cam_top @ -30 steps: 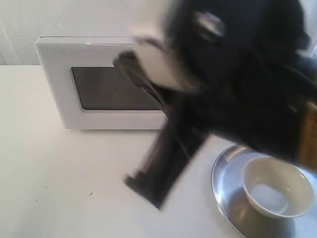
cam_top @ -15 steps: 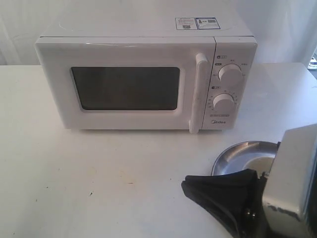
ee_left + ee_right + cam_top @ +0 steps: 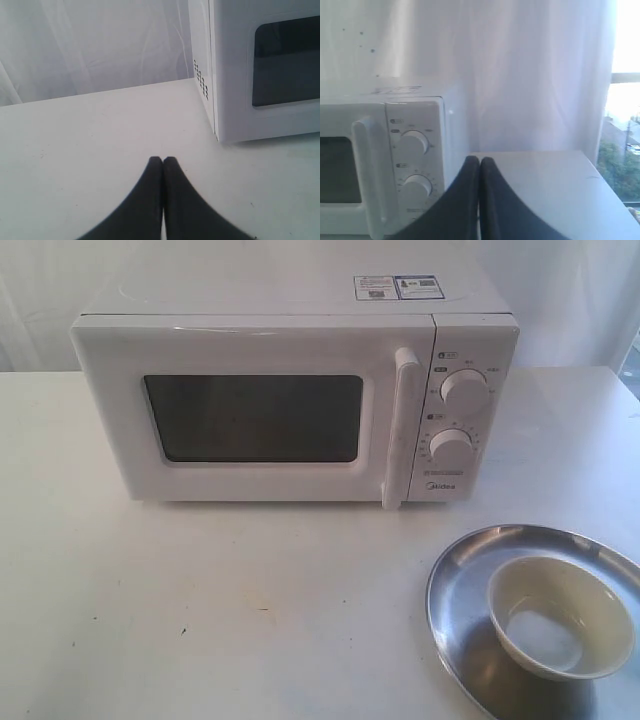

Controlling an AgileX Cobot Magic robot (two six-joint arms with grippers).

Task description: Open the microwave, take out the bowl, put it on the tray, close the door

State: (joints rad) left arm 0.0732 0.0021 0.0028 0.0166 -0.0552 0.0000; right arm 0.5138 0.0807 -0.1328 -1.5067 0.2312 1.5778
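Note:
The white microwave [image 3: 290, 390] stands at the back of the table with its door [image 3: 250, 415] shut flat against the body; the vertical bar handle [image 3: 400, 425] sits beside the two knobs. At the front right, the cream bowl [image 3: 560, 615] rests upright in the steel tray [image 3: 465, 580]. Neither gripper appears in the exterior view. My left gripper [image 3: 163, 160] is shut with nothing in it, over bare table beside the microwave's vented side [image 3: 200, 80]. The right gripper [image 3: 480, 160] is shut and holds nothing, near the knob panel [image 3: 412, 165].
A white curtain [image 3: 530, 75] hangs behind the table. A bright window [image 3: 625, 100] lies beyond the table's right edge. The tray runs off the front right corner of the exterior view.
The right arm, which covered the microwave and then the tray in the exterior view, has pulled out of that view. The door, bowl and tray now show clear of the arm.

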